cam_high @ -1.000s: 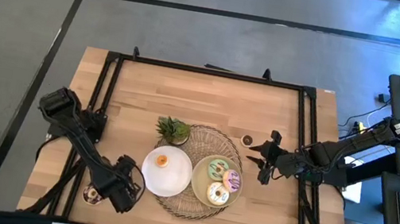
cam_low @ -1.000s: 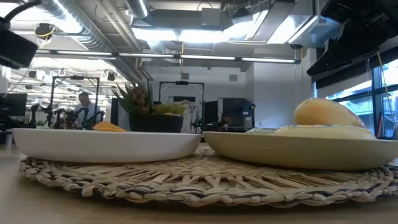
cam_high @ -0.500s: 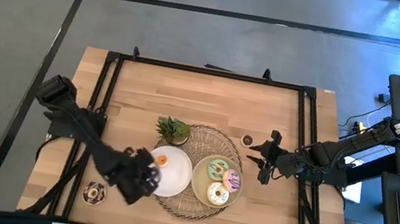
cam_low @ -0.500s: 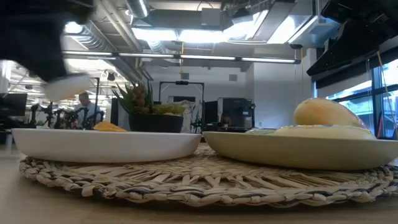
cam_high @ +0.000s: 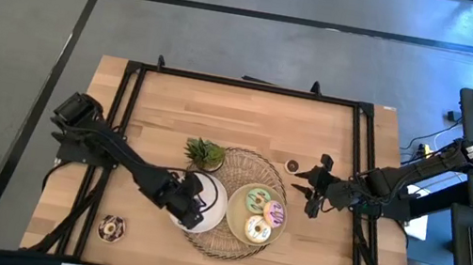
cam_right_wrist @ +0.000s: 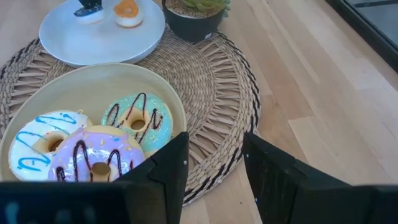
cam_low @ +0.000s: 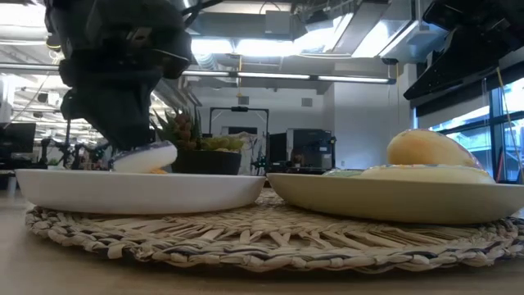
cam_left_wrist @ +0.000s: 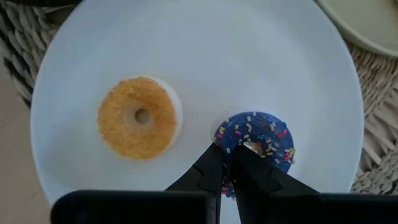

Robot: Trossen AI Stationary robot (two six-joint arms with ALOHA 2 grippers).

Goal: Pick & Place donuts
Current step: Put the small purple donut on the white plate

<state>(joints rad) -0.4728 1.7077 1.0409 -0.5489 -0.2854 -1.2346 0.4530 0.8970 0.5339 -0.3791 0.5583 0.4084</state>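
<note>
I see no brand, label or readable writing on anything here. My left gripper [cam_left_wrist: 227, 167] is over the round white plate [cam_high: 213, 207], its two dark fingers [cam_left_wrist: 205, 171] pressed close together on the rim of a small dark-blue donut with coloured sprinkles [cam_left_wrist: 256, 138], which sits low on that plate's surface just beside a mini orange sugared donut [cam_left_wrist: 138, 116]. From above my left arm covers most of the white plate and hides both of these donuts. The white plate stands on a round woven straw mat [cam_high: 255, 166], next to a pale-green plate [cam_right_wrist: 74, 87] holding three larger frosted donuts: a mint-green one with dark drizzle [cam_right_wrist: 135, 121], a white one with blue drizzle [cam_right_wrist: 42, 142] and a lilac one with chocolate drizzle [cam_right_wrist: 99, 158], all crowded together. A small green spiky plant in a dark pot [cam_high: 205, 153] stands at the mat's edge behind the white plate. My right gripper [cam_high: 310, 194] waits beside the mat on the wooden table [cam_high: 249, 115], its fingers standing apart. A small brown donut [cam_high: 292, 165] lies on the table near it, and a chocolate sprinkled donut [cam_high: 111, 227] lies alone near the front left corner.
</note>
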